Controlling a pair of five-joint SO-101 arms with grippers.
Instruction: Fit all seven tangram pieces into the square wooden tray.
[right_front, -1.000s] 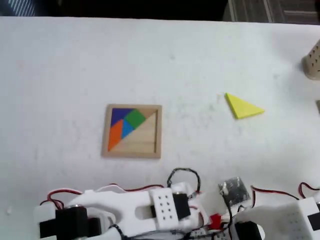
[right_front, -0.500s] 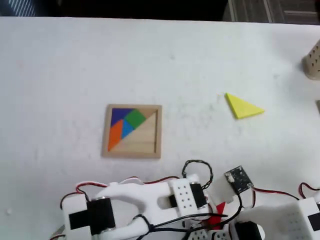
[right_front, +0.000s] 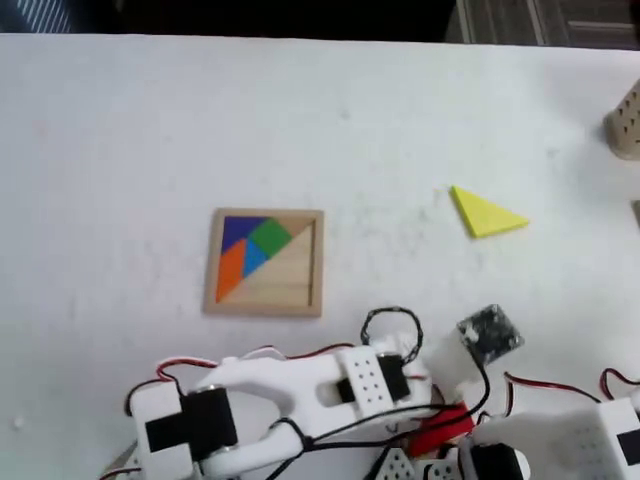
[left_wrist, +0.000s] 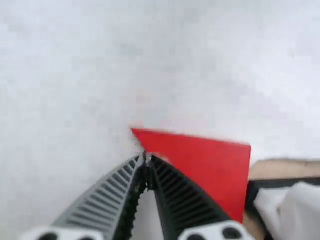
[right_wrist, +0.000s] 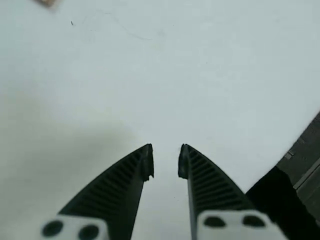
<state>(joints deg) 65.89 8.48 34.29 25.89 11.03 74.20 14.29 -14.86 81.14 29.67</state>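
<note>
Shifting right: left tool (left_wrist: 146, 160) | tips together at red piece (left_wrist: 200, 165) edge

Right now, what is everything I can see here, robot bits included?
White table: one, white, under everything.
Square wooden tray: one, pale wood, mid-table.
Tangram pieces in the tray: five, blue, green, orange, light blue and brown, grouped in one corner.
Yellow triangular piece: one, yellow, loose on the table, apart from the tray.
Red tangram piece: one, red, at the left gripper.
Perforated wooden block: one, tan, at the table's edge.
Left arm: one, white, near edge.
Right arm: one, white, near edge.
Left gripper: one, grey, shut on the red piece's edge.
Right gripper: one, dark, open over bare table.
</note>
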